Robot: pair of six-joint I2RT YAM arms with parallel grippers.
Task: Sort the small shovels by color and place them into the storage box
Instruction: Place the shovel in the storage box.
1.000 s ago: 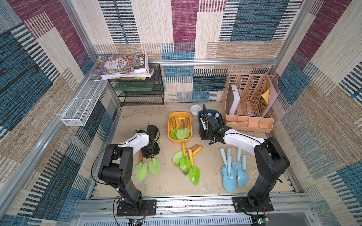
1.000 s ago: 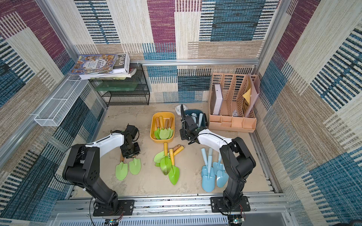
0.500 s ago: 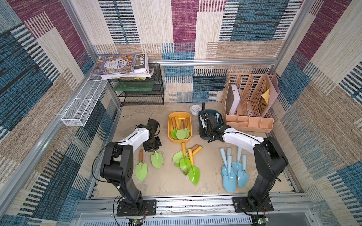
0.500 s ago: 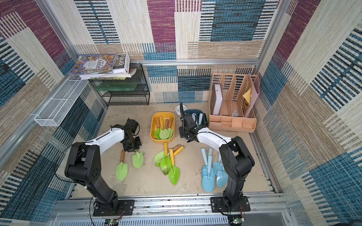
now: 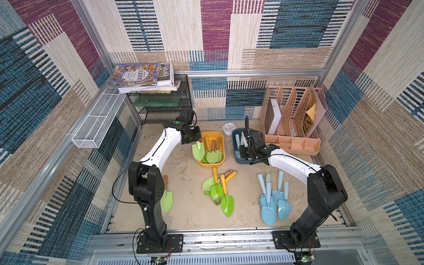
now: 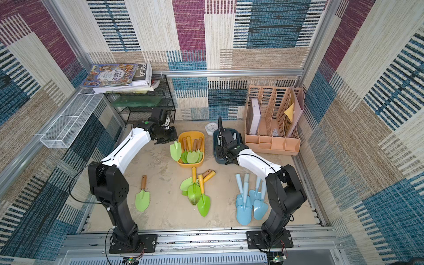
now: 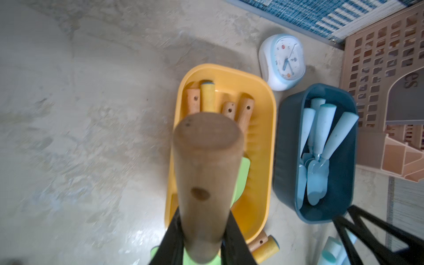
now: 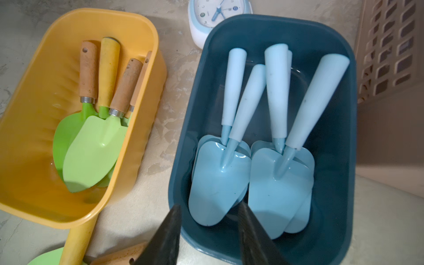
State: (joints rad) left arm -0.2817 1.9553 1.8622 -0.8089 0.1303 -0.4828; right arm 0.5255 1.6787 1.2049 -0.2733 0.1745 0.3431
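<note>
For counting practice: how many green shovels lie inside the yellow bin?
4 green shovels, all in the yellow bin: three brown handles, one yellow handle. The left hand holds a fifth shovel above; others may hide underneath.

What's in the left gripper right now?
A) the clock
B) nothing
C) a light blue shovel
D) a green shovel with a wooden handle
D: the left gripper is closed on the wooden handle of a green shovel, by the yellow bin.
</note>
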